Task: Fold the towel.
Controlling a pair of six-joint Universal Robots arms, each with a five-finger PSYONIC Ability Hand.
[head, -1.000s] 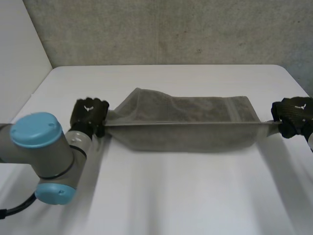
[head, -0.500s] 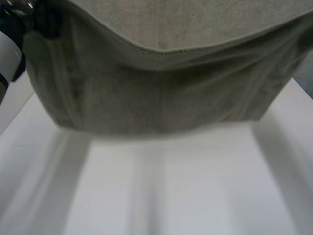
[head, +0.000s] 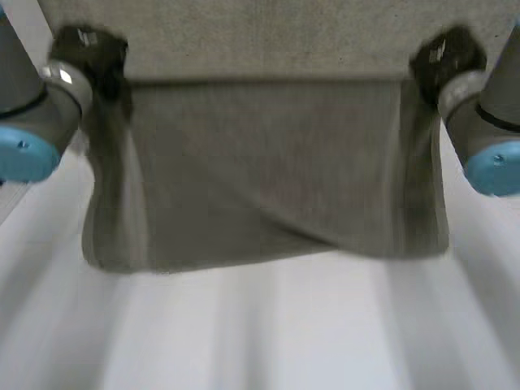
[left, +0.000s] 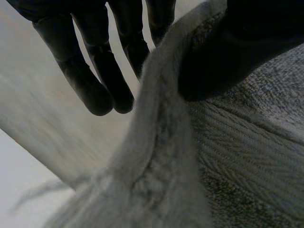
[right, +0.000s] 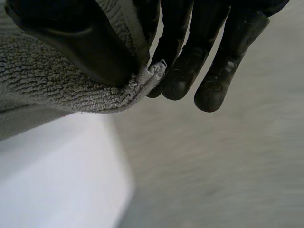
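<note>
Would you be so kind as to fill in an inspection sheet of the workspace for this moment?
Surface: white table, lying below the towel.
Job's things: grey towel hangs spread wide between the two hands.
Clutter: nothing seen.
Hands: left hand pinches the towel's upper corner on its side between thumb and fingers; right hand pinches the other upper corner the same way.
Cables: nothing seen.
Surroundings: grey wall behind the table.
</note>
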